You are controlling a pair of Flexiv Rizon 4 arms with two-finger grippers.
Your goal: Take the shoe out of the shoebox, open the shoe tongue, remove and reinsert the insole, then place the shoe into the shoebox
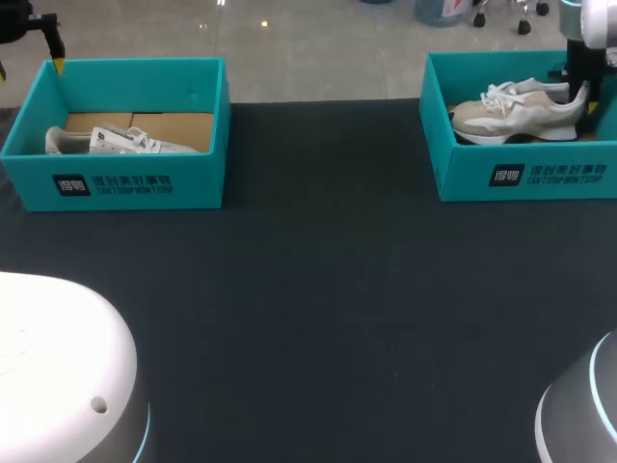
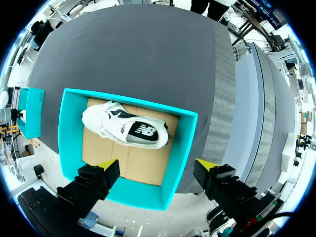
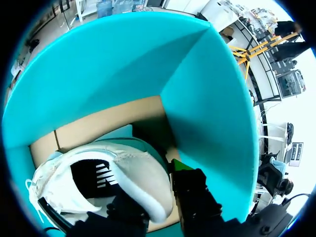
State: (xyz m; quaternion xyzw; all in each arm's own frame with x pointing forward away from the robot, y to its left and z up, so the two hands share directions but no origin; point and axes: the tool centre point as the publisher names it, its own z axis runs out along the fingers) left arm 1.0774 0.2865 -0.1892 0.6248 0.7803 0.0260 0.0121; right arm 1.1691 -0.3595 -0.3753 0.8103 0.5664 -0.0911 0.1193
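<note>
You're in a robot test lab, to judge by the setup. A wide desk (image 1: pixel 318 289) draped in plain black cloth carries a teal cardboard shoebox on the left (image 1: pixel 125 183) and a matching teal shoebox on the right (image 1: pixel 521 178), staged well apart. The white rounded left arm (image 1: pixel 58 367) and the grey right arm (image 1: pixel 583 415) rise at the near edge.

Teal shoebox (image 1: pixel 463 174) with black print; beige-and-white shoe (image 1: pixel 516 114); black table (image 1: pixel 318 289).

beige shoe (image 1: pixel 521 114) upright in right teal shoebox (image 1: pixel 463 169) | white shoe (image 1: pixel 125 143) sideways in left shoebox (image 1: pixel 193 183)
</note>
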